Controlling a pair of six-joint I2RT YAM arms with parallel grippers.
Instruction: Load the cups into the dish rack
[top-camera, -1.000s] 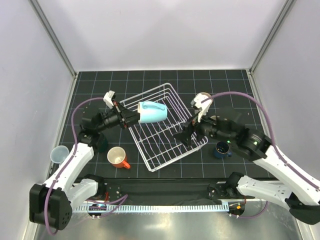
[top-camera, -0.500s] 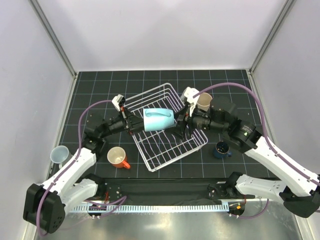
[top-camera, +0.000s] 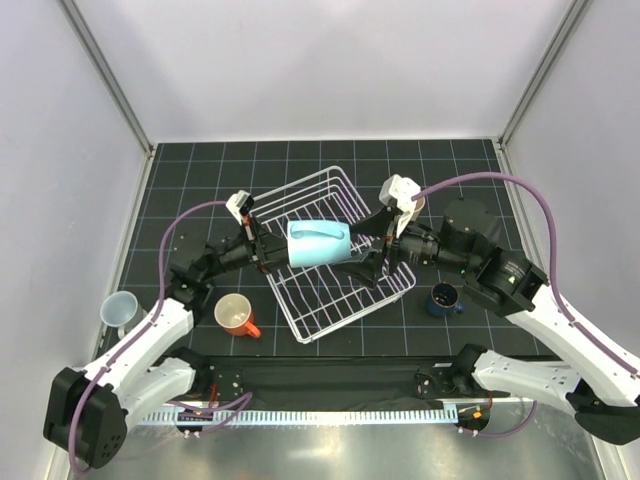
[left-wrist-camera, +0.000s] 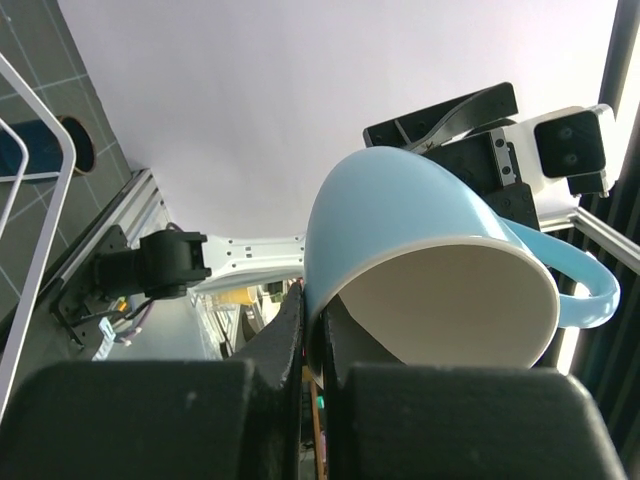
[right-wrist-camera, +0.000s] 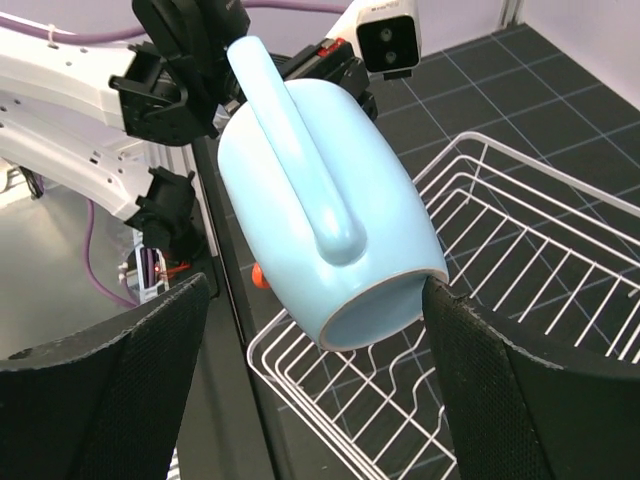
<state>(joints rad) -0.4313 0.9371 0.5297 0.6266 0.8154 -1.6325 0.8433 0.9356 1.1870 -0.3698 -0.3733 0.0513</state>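
Observation:
My left gripper (top-camera: 285, 248) is shut on the rim of a light blue mug (top-camera: 318, 243) and holds it on its side above the white wire dish rack (top-camera: 330, 290). In the left wrist view the fingers (left-wrist-camera: 290, 330) pinch the mug's wall (left-wrist-camera: 400, 230), one inside the mouth. My right gripper (top-camera: 358, 247) is open, with its fingers on either side of the mug's base end. In the right wrist view the mug (right-wrist-camera: 320, 190) hangs handle-up between the spread fingers (right-wrist-camera: 120, 390), above the rack (right-wrist-camera: 520, 230).
An orange cup (top-camera: 235, 315) stands left of the rack. A small pale cup (top-camera: 118, 308) stands at the far left. A navy cup (top-camera: 444, 298) stands right of the rack. A beige cup (top-camera: 414, 204) shows partly behind the right wrist.
My left gripper has carried the blue mug rightwards over the rack. My right gripper has come up from the rack's right edge and now brackets the mug's base, open.

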